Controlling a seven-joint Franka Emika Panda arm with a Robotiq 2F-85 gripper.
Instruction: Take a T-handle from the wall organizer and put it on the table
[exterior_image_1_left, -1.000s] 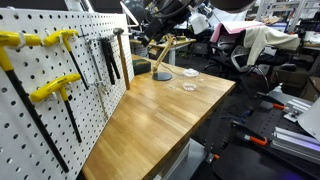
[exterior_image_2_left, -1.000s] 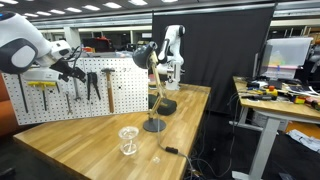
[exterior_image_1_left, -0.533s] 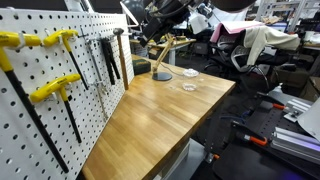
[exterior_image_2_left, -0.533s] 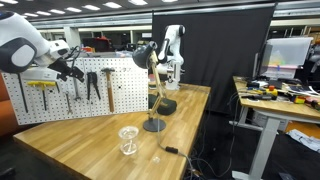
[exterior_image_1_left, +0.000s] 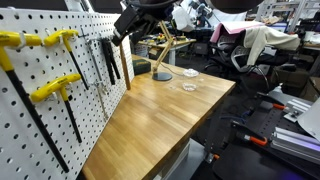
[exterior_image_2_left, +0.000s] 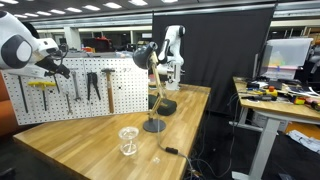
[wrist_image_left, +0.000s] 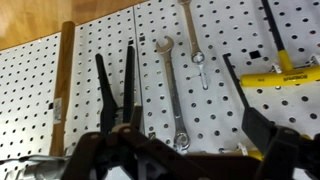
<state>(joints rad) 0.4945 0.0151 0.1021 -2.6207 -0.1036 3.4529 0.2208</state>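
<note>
T-handle (wrist_image_left: 290, 74) cropped rightward; tool (wrist_image_left: 165, 90) spread, blurred.

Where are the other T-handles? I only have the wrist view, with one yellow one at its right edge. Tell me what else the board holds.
Observer: In an exterior view, three hang on the white pegboard. The lowest yellow T-handle, with a long black shaft, sits below the other two.
Operator: Now give me the table under the board.
Observer: The wooden table runs along the pegboard's foot, and a clear glass stands on it, away from the board.
</note>
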